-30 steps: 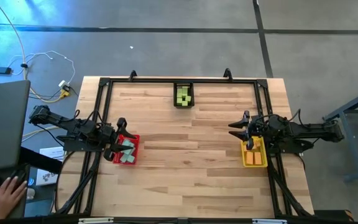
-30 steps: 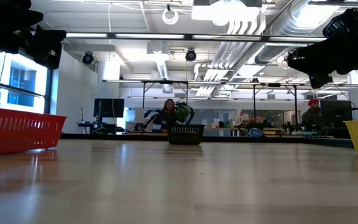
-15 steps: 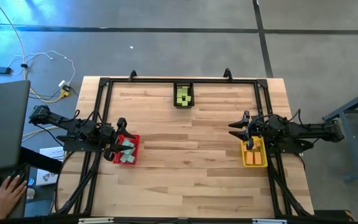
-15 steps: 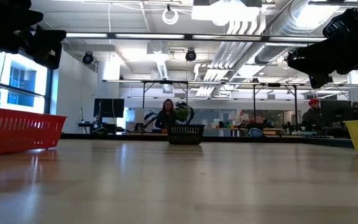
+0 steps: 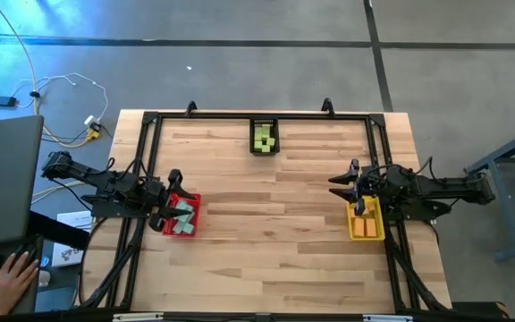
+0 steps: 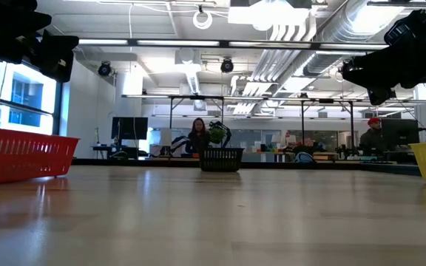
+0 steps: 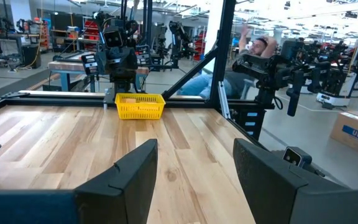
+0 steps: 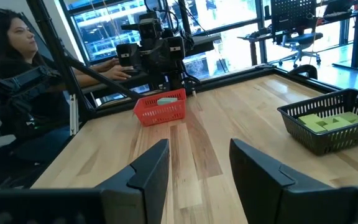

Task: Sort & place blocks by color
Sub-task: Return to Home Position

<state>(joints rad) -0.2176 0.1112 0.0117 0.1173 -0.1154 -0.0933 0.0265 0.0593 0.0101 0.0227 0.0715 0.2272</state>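
The mint-teal blocks (image 5: 182,217) lie in the red bin (image 5: 191,199) at the table's left. The orange blocks (image 5: 364,226) lie in the yellow bin (image 5: 378,220) at the right. The lime green blocks (image 5: 265,138) lie in the black bin (image 5: 252,137) at the far middle. My left gripper (image 5: 171,196) is open and empty above the red bin's left side. My right gripper (image 5: 348,186) is open and empty above the yellow bin's far end. Its open fingers (image 8: 148,168) show in the right wrist view, and the left gripper's fingers (image 7: 135,171) in the left wrist view.
A black frame (image 5: 240,116) runs along the table's far, left and right edges. A person's hand (image 5: 12,277) rests by a laptop off the table's left. A person sits behind the left arm in the right wrist view (image 8: 17,43). Bare wood (image 5: 271,228) lies between the bins.
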